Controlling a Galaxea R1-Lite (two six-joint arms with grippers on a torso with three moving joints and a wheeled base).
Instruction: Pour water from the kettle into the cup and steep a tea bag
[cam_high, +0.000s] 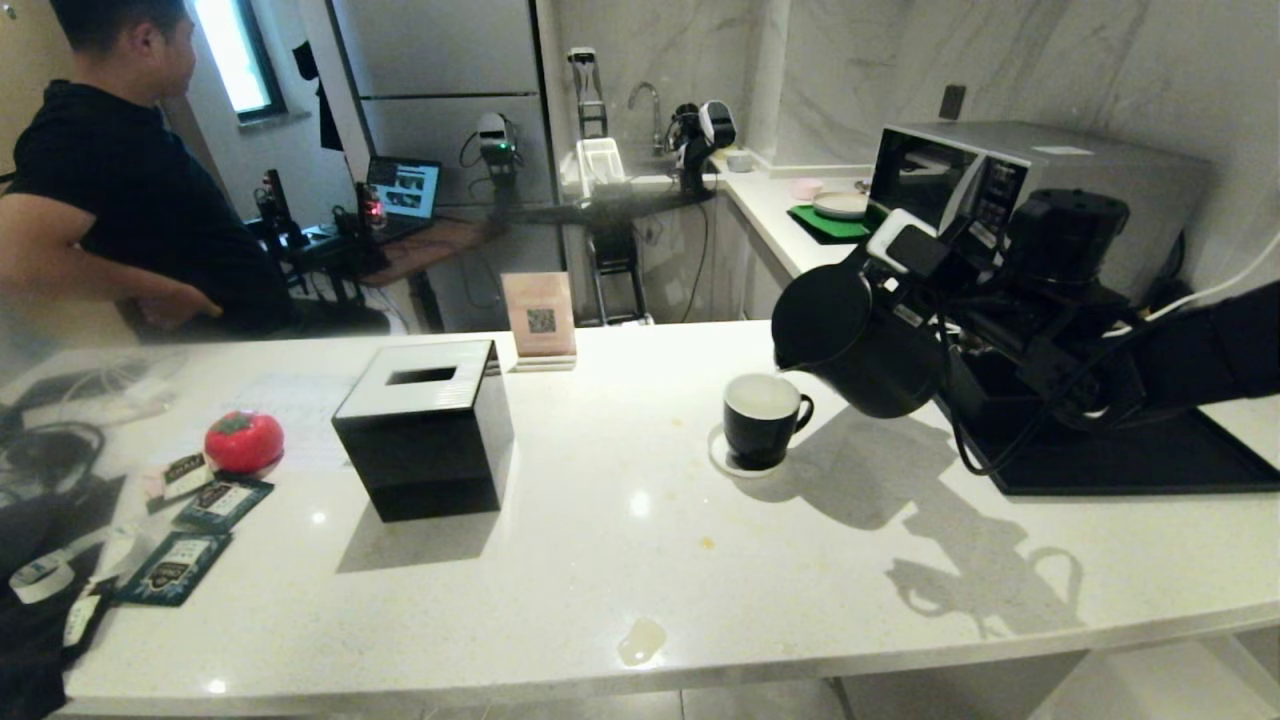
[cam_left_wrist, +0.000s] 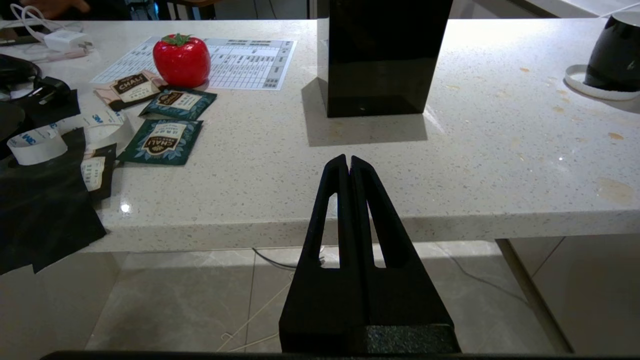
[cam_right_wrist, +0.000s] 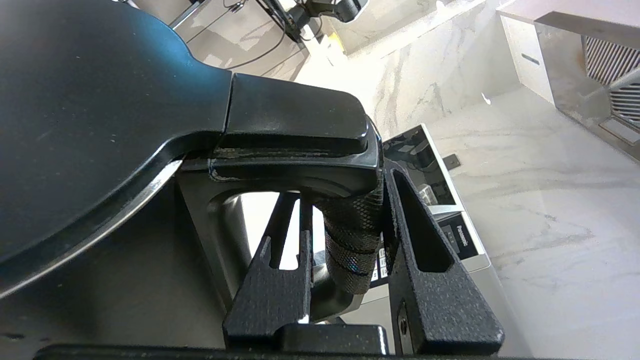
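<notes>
The matte black kettle hangs tilted above the counter, its spout just over the right rim of the cup. I cannot make out a stream of water. The cup, black with a white inside, stands on a white coaster. My right gripper is shut on the kettle's knurled loop handle, one finger on each side. Tea bag sachets lie at the counter's left end. My left gripper is parked above counter height, just off the front edge, shut and empty.
A black cube tissue box stands mid-counter, left of the cup. A red tomato-shaped object sits by the sachets. A black tray lies under my right arm, with a microwave behind. A person sits at the far left.
</notes>
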